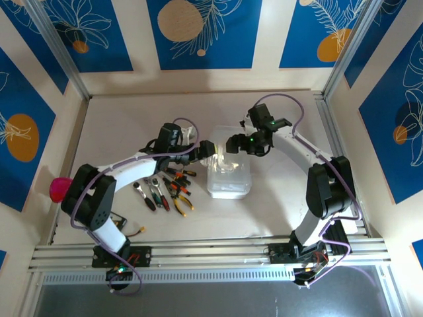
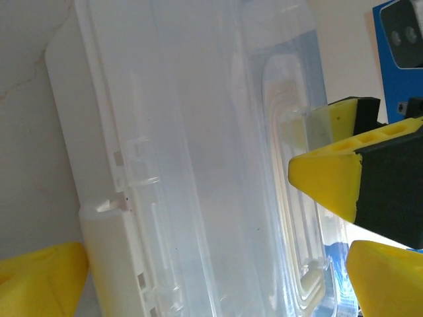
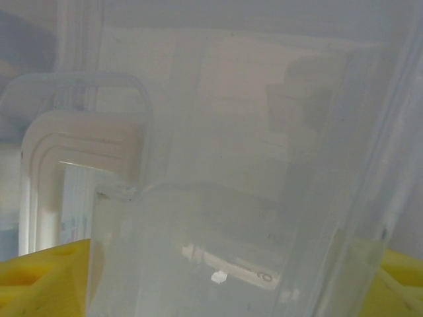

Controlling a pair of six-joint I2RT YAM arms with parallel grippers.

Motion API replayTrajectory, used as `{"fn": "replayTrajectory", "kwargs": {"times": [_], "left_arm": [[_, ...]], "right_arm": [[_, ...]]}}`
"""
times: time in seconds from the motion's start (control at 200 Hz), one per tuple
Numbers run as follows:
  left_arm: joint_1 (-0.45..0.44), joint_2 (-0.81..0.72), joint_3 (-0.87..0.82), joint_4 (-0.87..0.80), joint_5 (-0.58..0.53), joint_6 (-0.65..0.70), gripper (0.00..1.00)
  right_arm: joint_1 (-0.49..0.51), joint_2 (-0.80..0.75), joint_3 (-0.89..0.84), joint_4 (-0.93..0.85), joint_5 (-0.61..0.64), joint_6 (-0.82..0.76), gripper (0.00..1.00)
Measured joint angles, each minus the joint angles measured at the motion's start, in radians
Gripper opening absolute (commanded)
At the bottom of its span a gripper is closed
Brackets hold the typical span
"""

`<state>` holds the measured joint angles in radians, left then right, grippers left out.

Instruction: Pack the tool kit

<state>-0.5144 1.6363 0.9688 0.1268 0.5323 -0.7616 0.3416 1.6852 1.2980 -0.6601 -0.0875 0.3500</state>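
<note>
- Found the clear case (image 1: 229,177) on the table (image 1: 284,112), with both grippers toward its far end.
- Logged the left gripper (image 1: 208,148) at the case's left side with jaws spread full. Saw the case wall between them in the left wrist view, nothing pinched.
- Logged the right gripper (image 1: 235,144) over the case's right half with jaws set wide and clear plastic between them. Saw no pinch.
- Saw nothing coloured inside the case and judged it empty. Could not read the lid's angle through the clear plastic.
- Counted the tools loose just left of the case: screwdrivers (image 1: 177,179) nearest, pliers (image 1: 182,202) off its near-left corner, wrenches (image 1: 144,193) farther left.
- Spotted a pink ball (image 1: 59,187) well left of the case, beyond the tools.
- Judged the case light, stiff but thin-walled, and slick, so likely to skid or flex under a one-sided push. Rated the rim or lid lip the best hold, with the other gripper bracing the base.
- Judged the tools small, hard and dense. Rated the grippy handles safer than the bare metal, pinched across mid-handle.
</note>
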Motion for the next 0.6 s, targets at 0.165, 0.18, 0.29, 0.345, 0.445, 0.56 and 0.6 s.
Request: {"fn": "replayTrajectory", "kwargs": {"times": [0.165,0.18,0.29,0.345,0.445,0.56,0.6], "left_arm": [[0.005,-0.014,-0.003,-0.006,0.002,0.017,1.00],[0.005,-0.016,-0.003,-0.008,0.002,0.019,1.00],[0.011,-0.033,-0.003,-0.023,0.006,0.041,1.00],[0.011,-0.044,-0.002,-0.038,0.010,0.058,1.00],[0.011,-0.061,0.011,-0.065,0.010,0.087,1.00],[0.012,-0.067,0.045,-0.077,0.016,0.108,1.00],[0.012,-0.067,0.055,-0.076,0.018,0.111,1.00]], "right_arm": [[-0.071,-0.040,-0.070,0.082,-0.123,-0.009,0.80],[-0.078,-0.043,-0.079,0.092,-0.136,-0.009,0.80],[-0.130,-0.078,-0.143,0.166,-0.243,-0.004,0.83],[-0.153,-0.089,-0.169,0.199,-0.289,-0.001,0.86],[-0.186,-0.101,-0.209,0.260,-0.361,0.006,0.87],[-0.212,-0.105,-0.239,0.311,-0.419,0.016,0.88],[-0.218,-0.105,-0.246,0.326,-0.434,0.019,0.88]]}}
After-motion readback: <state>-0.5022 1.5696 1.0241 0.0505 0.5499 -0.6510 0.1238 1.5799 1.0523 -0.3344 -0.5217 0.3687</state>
